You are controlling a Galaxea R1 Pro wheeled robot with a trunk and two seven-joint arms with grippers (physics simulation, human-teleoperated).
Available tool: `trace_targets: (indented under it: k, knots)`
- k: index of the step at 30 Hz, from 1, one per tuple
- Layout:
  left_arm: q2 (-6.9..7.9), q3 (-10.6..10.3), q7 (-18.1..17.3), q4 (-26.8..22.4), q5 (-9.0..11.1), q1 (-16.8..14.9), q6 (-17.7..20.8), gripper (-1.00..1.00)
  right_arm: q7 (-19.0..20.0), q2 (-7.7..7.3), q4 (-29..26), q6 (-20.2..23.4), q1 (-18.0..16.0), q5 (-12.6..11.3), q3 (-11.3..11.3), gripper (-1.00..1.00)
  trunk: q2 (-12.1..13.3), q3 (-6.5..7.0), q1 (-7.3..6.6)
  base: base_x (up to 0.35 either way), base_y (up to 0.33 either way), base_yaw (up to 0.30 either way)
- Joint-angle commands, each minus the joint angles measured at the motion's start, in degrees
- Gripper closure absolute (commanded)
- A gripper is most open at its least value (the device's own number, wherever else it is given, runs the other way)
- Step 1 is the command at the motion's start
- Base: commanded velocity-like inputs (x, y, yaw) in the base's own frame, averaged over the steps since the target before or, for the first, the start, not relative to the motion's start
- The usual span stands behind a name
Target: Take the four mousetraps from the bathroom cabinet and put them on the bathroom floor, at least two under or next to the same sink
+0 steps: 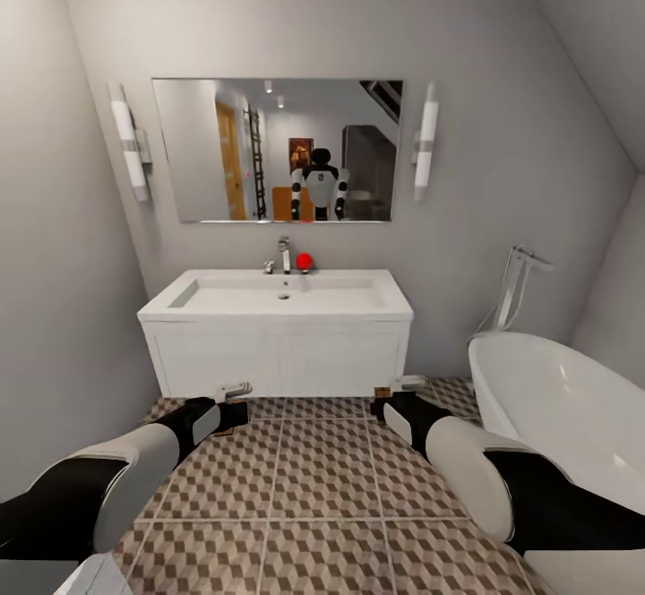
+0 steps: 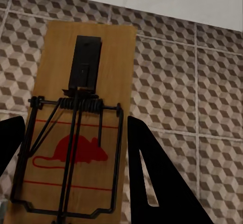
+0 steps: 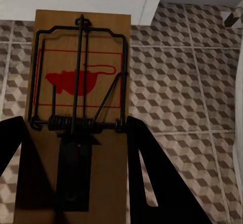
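Nearest in the head view, both forearms reach forward over the bathroom floor (image 1: 305,496), whose cube-patterned tiles run up to the foot of the vanity. The left gripper (image 1: 228,409) hangs low over the tiles near the vanity's left front corner, and its wrist view shows the two dark fingers (image 2: 152,183) closed against the long edges of a mousetrap (image 2: 83,107), a wooden board with a black spring bar and a red mouse printed on it, held flat above the floor. The right gripper (image 1: 394,398) hangs just off the vanity's right front corner, and its own fingers (image 3: 152,178) clamp a second mousetrap (image 3: 81,82) the same way, the printed mouse lying at the end away from the wrist. In the head view only small brown slivers of the boards show at the fingertips. Beyond them stands the sink (image 1: 278,295), a long white basin on its white vanity, with a chrome tap (image 1: 285,254) at its back edge and a small red object (image 1: 305,261) beside the tap. At the right, near the right arm, curves the white bathtub (image 1: 555,407). Farthest, a mirror (image 1: 278,149) on the wall above the sink reflects the robot between two wall lamps.
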Motion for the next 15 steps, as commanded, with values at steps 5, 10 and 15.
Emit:
trace_targets:
  k: [5,10,15]
  knots:
    - [-0.01,-0.4,-0.1,0.0,0.3,-0.1,0.2,1.0,-0.2,-0.01,0.0,0.2,-0.1,0.4,-0.5,1.0,-2.1,-0.97,1.11,0.0,0.0,0.075]
    - [-0.01,-0.4,-0.1,0.0,0.3,-0.1,0.2,1.0,-0.2,-0.02,0.0,0.2,-0.1,0.4,-0.5,1.0,-4.1,-1.87,2.21,0.0,0.0,0.009]
    - [-0.01,-0.4,-0.1,0.0,0.3,-0.1,0.2,1.0,-0.2,-0.02,0.0,0.2,-0.1,0.3,-0.5,1.0,-6.1,-2.77,3.3,0.0,0.0,0.001]
